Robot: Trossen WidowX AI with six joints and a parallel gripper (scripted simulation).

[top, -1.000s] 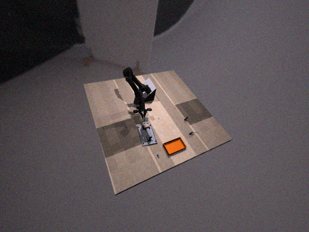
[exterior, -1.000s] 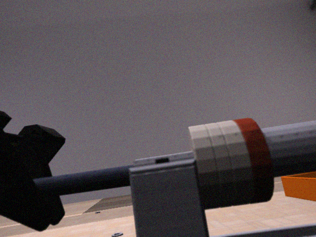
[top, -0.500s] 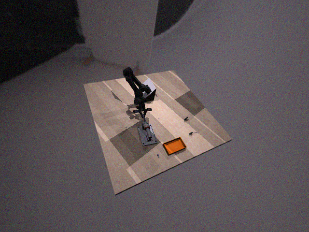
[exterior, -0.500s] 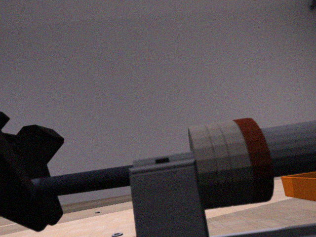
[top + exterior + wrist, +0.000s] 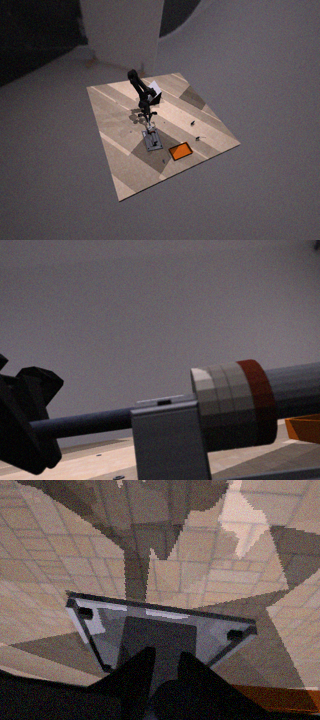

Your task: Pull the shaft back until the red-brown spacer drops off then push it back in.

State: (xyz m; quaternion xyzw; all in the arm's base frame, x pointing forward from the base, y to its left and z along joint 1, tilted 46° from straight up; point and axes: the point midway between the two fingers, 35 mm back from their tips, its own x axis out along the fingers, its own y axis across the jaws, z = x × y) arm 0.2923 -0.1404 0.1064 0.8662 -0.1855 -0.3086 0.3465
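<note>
My gripper (image 5: 148,120) (image 5: 40,427) (image 5: 166,658) is shut on the shaft, behind the support block. The dark blue shaft (image 5: 95,420) runs from the fingers into the grey support block (image 5: 169,446). Past the block, three pale spacers (image 5: 221,395) sit side by side. The red-brown spacer (image 5: 258,389) (image 5: 152,132) sits in line with them, between the pale ones and the large grey cylindrical housing (image 5: 294,387) (image 5: 153,136). No gap shows between the spacers, and none lies below them. The shaft inside the spacers is hidden.
The grey base plate (image 5: 158,145) (image 5: 110,620) carries the assembly. An orange tray (image 5: 182,151) (image 5: 307,431) (image 5: 295,700) lies beside it. Small dark items (image 5: 192,123) (image 5: 197,138) and a small grey part (image 5: 163,160) lie on the table. A pale-topped dark box (image 5: 157,89) stands by the arm.
</note>
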